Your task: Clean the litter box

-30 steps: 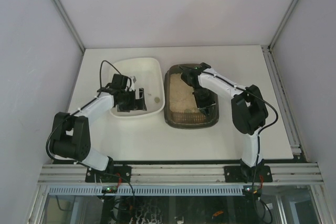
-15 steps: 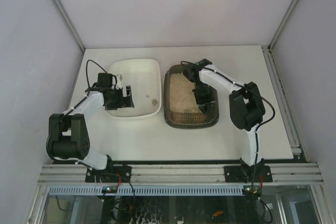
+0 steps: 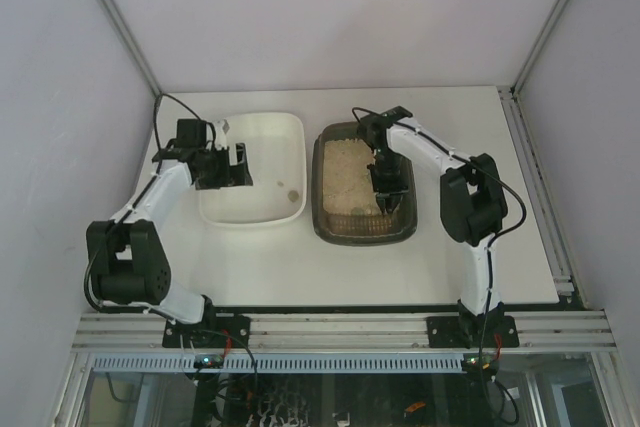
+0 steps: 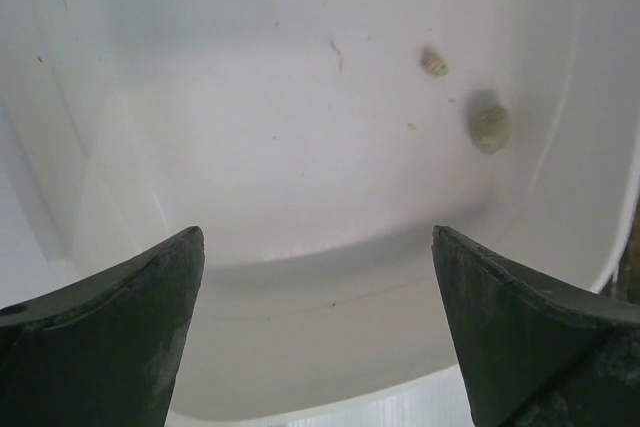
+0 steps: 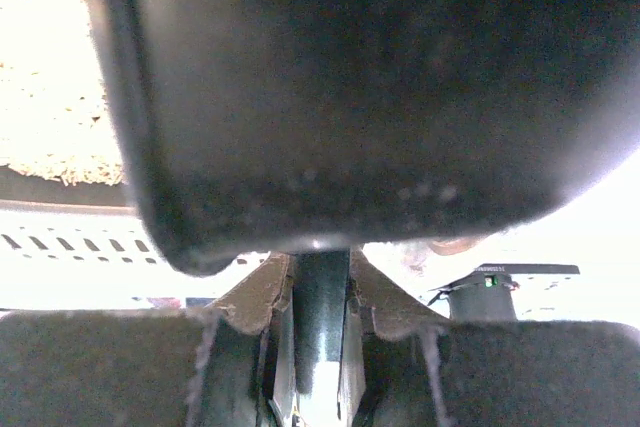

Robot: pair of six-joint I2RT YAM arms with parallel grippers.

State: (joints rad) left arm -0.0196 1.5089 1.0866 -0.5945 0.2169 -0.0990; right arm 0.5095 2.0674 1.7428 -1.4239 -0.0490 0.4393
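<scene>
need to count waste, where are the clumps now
Top view: the clumps lie in the white tray's near right corner, left of the litter box; left wrist view shows two.

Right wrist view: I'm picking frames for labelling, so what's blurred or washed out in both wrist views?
Right wrist: dark scoop fills the frame, out of focus; litter at left glares white. Left wrist: fingers blurred, clumps in the tray fairly sharp.
</scene>
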